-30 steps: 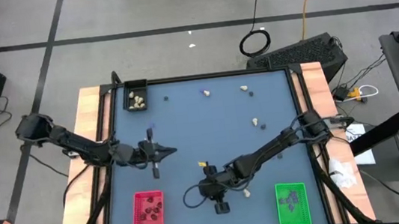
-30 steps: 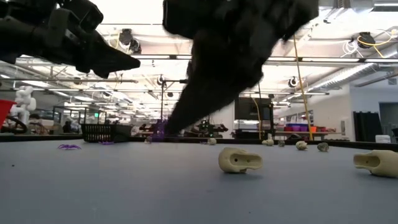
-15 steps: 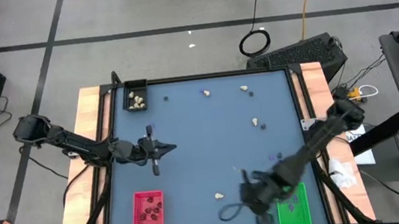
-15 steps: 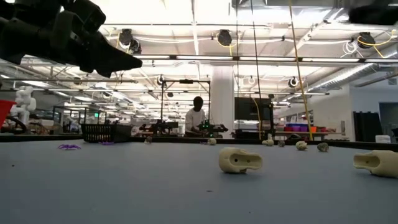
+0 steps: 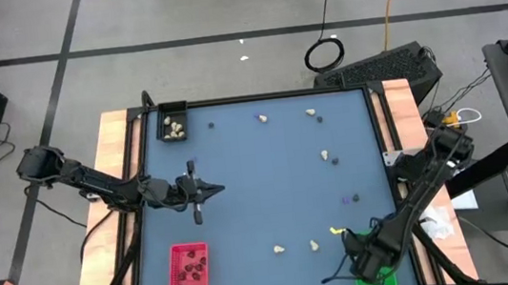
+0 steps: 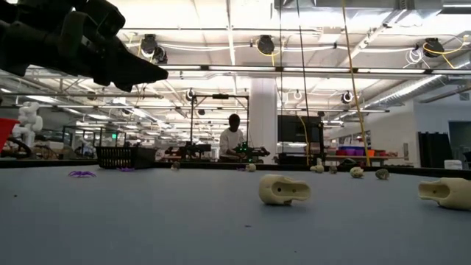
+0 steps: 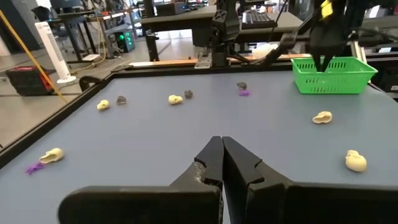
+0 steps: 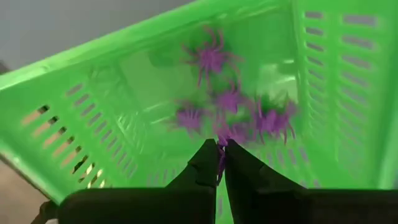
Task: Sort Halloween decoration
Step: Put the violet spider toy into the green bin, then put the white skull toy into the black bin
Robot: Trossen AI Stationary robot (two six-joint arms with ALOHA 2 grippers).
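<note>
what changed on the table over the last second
The right tool swung from the table's near middle across to the green tray and now hangs over it, fingers shut on a purple bit. In the low view it has left the picture. The left tool stayed shut and hovering; the loose trinkets did not move.

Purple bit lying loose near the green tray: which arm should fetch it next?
Right. The right gripper hangs over the green tray, shut on a purple spider it must drop first, and the purple bit lies just beyond. The left gripper, shut, waits far across the table.
</note>
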